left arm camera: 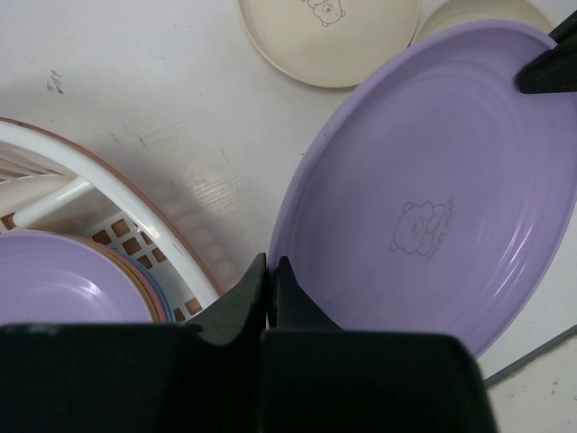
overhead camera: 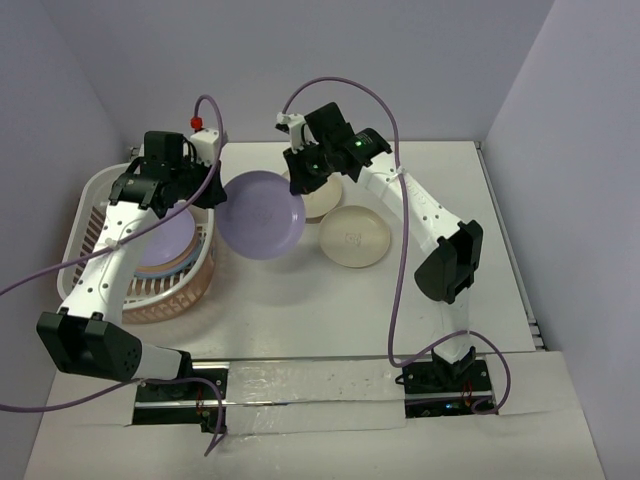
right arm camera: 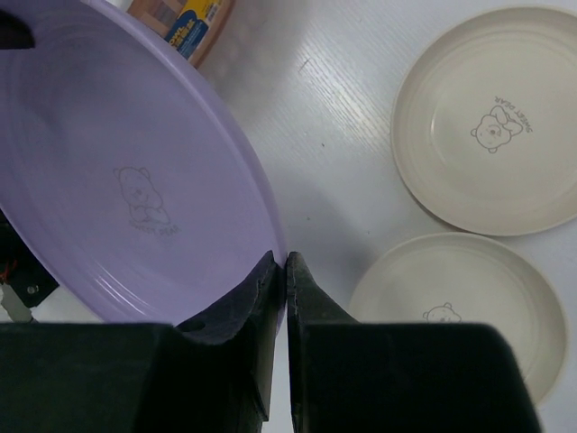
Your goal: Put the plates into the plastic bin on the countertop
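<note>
A lilac plate (overhead camera: 260, 215) hangs tilted above the countertop (overhead camera: 300, 310), held at the left side. My left gripper (overhead camera: 216, 192) is shut on its left rim, the jaws pinched on the edge in the left wrist view (left arm camera: 270, 263). On the opposite rim my right gripper (overhead camera: 300, 183) is opening to let go. The plastic bin (overhead camera: 90, 190) stands at the left with a stack of plates, a lilac one (overhead camera: 165, 245) on top. Two cream plates (overhead camera: 354, 237) (overhead camera: 320, 200) lie on the countertop to the right of the held plate.
Lilac-grey walls close the back and both sides. The bin's white and pink rim (left arm camera: 90, 171) is just left of the held plate (left arm camera: 433, 198). Purple cables loop over both arms. The arm bases sit at the near edge.
</note>
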`<state>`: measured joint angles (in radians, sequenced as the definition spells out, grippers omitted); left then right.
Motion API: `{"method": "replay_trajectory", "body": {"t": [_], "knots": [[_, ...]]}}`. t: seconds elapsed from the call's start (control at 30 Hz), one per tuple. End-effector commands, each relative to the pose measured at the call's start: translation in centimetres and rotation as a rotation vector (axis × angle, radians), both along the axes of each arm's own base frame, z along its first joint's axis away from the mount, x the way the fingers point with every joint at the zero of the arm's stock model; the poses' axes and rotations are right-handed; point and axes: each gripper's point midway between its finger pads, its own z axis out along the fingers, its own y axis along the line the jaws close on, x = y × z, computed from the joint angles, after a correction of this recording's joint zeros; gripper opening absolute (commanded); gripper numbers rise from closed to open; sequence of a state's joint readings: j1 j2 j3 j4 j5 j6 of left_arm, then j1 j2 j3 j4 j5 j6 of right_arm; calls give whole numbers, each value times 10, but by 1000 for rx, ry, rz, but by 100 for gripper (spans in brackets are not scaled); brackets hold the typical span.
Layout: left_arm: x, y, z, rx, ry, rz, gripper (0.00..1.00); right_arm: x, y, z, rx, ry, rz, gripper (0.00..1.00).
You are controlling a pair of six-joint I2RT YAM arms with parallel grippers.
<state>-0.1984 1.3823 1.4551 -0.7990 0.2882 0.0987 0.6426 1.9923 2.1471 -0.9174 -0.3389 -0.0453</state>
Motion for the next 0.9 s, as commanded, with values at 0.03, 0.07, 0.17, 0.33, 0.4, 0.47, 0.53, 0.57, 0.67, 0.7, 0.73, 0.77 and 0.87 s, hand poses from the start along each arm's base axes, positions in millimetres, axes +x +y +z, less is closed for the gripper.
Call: {"method": "replay_trajectory", "body": {"t": [0.03, 0.07, 0.17, 0.33, 0.4, 0.47, 0.53, 0.57, 0.67, 0.7, 0.73, 0.77, 0.87], "knots": [[15, 27, 22, -43, -58, 94, 0, -9, 4, 49, 110, -71, 12, 69], [18, 41, 25, -46, -56, 125, 0, -8, 1, 50, 113, -71, 4, 82], [25, 93, 34, -62, -53, 218, 0, 1, -17, 52, 128, -61, -33, 90], [20, 171, 24, -21, -13, 354, 0, 22, -58, 38, 128, -27, -115, 91], [15, 198, 12, -11, 25, 411, 0, 29, -78, 24, 109, -6, -156, 91], [10, 227, -2, -9, 63, 473, 0, 31, -95, 2, 77, 28, -186, 91], [5, 247, -19, 3, 103, 519, 0, 40, -121, -17, 52, 38, -238, 90], [4, 252, -24, 9, 115, 531, 0, 42, -129, -25, 37, 44, -249, 90], [1, 263, -43, 28, 160, 559, 0, 48, -159, -51, -12, 82, -307, 89], [0, 267, -49, 43, 172, 571, 0, 50, -168, -59, -29, 89, -320, 89], [0, 270, -52, 53, 180, 579, 0, 51, -173, -64, -43, 94, -330, 88], [0, 272, -56, 61, 189, 585, 0, 51, -177, -70, -55, 101, -338, 88], [-3, 280, -68, 92, 218, 615, 5, 55, -191, -92, -105, 120, -367, 87]]}}
